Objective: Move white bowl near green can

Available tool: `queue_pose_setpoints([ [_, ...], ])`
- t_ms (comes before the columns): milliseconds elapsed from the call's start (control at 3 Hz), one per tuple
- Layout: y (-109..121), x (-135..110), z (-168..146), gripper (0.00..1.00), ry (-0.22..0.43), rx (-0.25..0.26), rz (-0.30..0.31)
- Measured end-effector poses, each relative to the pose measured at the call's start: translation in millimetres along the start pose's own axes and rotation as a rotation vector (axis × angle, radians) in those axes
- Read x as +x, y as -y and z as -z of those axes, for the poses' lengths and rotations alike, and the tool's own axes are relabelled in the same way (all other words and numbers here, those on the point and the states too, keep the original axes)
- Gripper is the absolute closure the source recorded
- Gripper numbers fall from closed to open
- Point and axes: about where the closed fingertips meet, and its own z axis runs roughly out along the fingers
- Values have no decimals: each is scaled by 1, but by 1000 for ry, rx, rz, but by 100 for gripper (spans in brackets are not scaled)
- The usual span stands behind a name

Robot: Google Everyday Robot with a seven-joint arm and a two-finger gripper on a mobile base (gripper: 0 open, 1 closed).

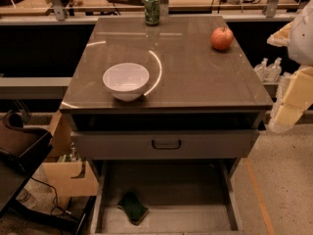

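1. Finds the white bowl (125,81) upright and mouth-up on the near left part of the desk (195,82), just back from the near edge.
2. Finds the green can (152,9) upright at the far edge, a little right of the bowl and well apart from it.
3. Puts the hand (286,111) off the right side of the desk, past its near right corner, touching nothing. Cannot tell how high it is relative to the desk top. It is wide open.
4. Turns on one relation: bowl to the left of the hand, across most of the near half of the desk, and only a little farther back.
5. Calls for a mostly leftward reach. With a round bowl, needs no long axis lined up; probably suits a grip on the right-hand rim, nearest the hand.
6. Then calls for a carry toward the far edge and slightly right, stopping beside the can without knocking it.
7. Leaves the red apple (222,38) at the far right, off that path.
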Motion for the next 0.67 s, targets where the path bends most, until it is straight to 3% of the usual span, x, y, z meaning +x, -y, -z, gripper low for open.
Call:
queue_pose_setpoints([
  [333,0,-1,0,0,-1,2,1],
  [667,10,-23,-21,0,-59,-1,36],
])
